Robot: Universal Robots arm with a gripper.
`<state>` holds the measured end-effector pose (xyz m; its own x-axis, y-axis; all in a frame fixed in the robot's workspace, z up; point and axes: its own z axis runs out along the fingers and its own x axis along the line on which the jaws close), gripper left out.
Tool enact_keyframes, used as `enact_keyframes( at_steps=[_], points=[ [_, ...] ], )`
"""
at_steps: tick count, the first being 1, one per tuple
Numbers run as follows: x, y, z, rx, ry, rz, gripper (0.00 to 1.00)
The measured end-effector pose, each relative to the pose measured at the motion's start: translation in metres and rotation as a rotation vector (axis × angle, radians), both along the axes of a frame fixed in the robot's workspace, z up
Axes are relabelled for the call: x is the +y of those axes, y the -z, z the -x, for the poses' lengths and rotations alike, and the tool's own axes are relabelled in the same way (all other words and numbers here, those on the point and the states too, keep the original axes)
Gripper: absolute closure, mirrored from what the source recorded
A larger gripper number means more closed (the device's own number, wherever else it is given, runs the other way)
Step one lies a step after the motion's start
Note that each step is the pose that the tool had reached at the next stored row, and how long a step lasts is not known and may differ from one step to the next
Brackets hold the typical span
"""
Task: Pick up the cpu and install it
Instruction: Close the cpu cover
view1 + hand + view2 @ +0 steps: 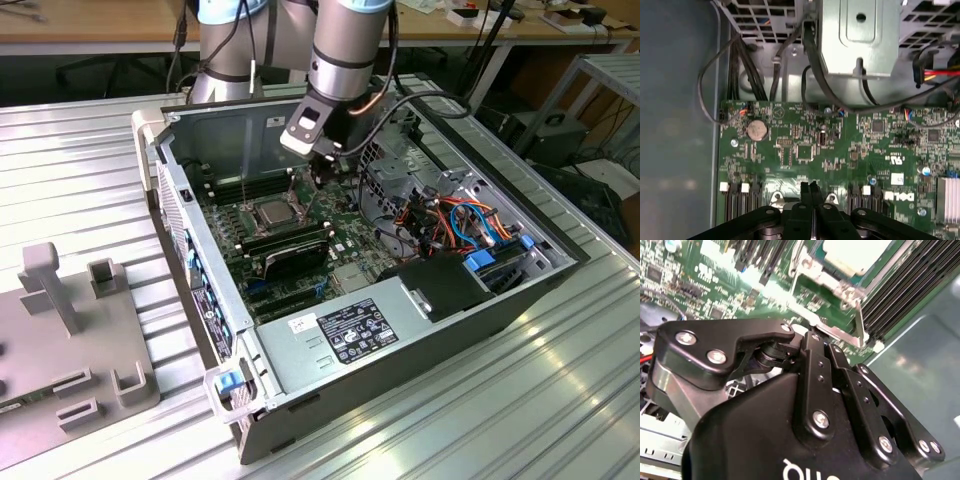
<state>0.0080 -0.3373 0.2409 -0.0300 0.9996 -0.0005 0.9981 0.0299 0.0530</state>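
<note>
The cpu is a silver square lying in its socket on the green motherboard inside the open computer case. In the second wrist view the cpu lies under a metal retention frame. My gripper hangs just above the board, to the exterior view's right of the socket. Its black fingers are shut together with nothing seen between them in both wrist views, and their tips sit close to the socket's metal lever.
Memory sticks lie beside the socket. A power supply fills the case's near corner, and orange and blue cables crowd the exterior view's right. The case walls ring the board. A grey fixture stands on the slatted table.
</note>
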Motion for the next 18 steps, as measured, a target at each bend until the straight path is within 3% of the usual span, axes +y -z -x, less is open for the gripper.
enact_keyframes(
  at_steps=[12,18],
  points=[
    [0.0000,0.0000,0.0379,-0.0102,0.000,0.0000,0.89],
    [0.0000,0.0000,0.0476,-0.0119,0.000,0.0000,0.89]
  ],
)
